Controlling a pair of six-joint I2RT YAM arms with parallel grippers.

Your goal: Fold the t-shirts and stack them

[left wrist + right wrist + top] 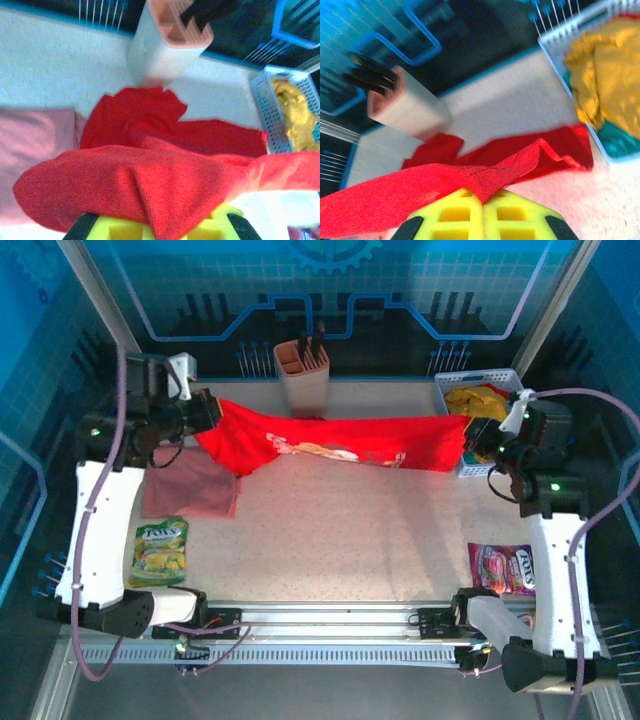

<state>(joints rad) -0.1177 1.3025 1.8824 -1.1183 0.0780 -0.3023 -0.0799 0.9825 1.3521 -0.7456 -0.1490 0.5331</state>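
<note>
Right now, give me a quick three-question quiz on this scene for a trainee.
1. True or false: the red shirt lies folded flat on the table.
2. Where are the yellow shirts? A: in the basket; B: under the pink shirt; C: on the green packet.
3. Fill in: the pink shirt lies by the ___ arm.
Key: 1 false: the left gripper and right gripper each clamp an end, and it is stretched between them. 2 A. 3 left.
</note>
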